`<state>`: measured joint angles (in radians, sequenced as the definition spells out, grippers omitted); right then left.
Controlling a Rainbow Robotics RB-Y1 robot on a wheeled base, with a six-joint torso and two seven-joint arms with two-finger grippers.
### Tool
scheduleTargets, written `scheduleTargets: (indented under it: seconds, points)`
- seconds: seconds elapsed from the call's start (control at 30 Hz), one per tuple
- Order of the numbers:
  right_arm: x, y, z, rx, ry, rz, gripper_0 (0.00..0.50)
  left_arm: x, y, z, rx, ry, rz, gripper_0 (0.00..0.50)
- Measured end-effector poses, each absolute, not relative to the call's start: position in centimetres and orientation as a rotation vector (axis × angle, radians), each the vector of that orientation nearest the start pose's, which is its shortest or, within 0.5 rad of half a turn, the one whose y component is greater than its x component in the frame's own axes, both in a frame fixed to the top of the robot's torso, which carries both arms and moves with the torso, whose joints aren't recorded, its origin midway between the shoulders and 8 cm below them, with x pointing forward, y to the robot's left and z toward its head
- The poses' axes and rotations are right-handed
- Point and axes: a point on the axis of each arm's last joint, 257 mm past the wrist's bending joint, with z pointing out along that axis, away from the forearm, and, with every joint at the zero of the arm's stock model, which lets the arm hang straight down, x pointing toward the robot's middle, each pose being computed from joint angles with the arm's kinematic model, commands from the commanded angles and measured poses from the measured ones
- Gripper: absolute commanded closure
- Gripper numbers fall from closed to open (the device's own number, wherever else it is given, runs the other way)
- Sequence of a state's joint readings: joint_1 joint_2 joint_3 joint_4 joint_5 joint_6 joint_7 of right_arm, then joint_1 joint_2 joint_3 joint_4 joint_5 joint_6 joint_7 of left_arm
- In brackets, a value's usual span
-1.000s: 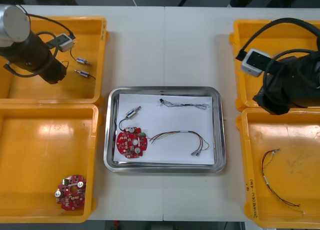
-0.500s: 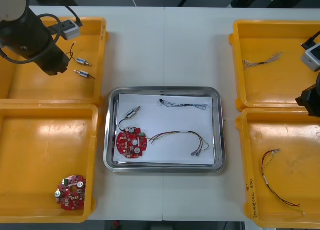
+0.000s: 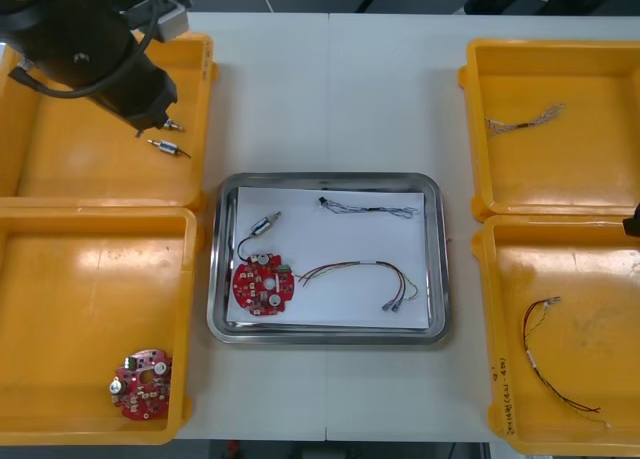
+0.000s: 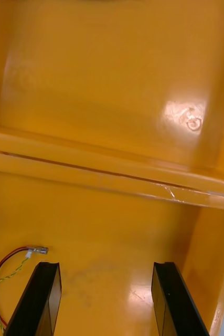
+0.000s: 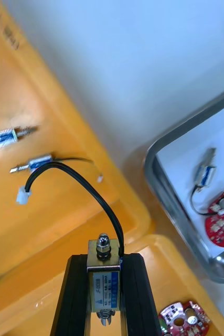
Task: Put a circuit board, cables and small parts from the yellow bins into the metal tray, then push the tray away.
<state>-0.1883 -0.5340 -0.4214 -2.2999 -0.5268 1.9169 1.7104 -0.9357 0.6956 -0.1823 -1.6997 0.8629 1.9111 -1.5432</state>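
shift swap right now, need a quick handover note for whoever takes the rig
Left gripper: jaws shut on a small metal part with a black cable, over the far left yellow bin, where two loose parts lie.
Right gripper: jaws open, empty, over the near right yellow bin, beside a spare red and yellow cable.
Done: the metal tray holds a circuit board, a second small part, a blue and white cable and a red and yellow cable.
Left: probably set the held part in the tray, then push the tray away.
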Motion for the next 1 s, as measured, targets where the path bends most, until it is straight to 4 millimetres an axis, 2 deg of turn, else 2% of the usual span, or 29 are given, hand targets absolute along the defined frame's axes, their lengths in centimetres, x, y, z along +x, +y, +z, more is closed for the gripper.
scheduleTargets:
  seconds: [0.13, 0.27, 0.53, 0.63, 0.87, 1.0]
  points:
    - [38.9, -38.8, -14.9, -0.125, 2.498, -0.200, 0.000, 50.4, 18.1, -6.3, 0.835, 2.501, 0.028, 0.500]
    - [38.3, -38.8, -15.7, -0.106, 2.521, -0.184, 0.000, 49.9, 15.1, -6.5, 0.871, 2.493, 0.011, 0.500]
    - [36.9, -40.0, -16.7, -0.063, 2.548, -0.170, 0.000, 48.1, 9.8, -9.1, 0.641, 2.618, -0.057, 0.499]
    - [36.3, -40.4, -17.1, -0.047, 2.559, -0.165, 0.000, 47.3, 8.6, -10.6, 0.590, 2.661, -0.056, 0.499]
    - [35.2, -40.7, -18.1, -0.014, 2.587, -0.139, 0.000, 45.4, 7.4, -14.1, 0.705, 2.699, 0.039, 0.500]
    - [34.7, -39.8, -18.6, 0.063, 2.601, -0.059, 0.000, 45.1, 6.4, -15.5, 0.725, 2.694, 0.046, 0.499]
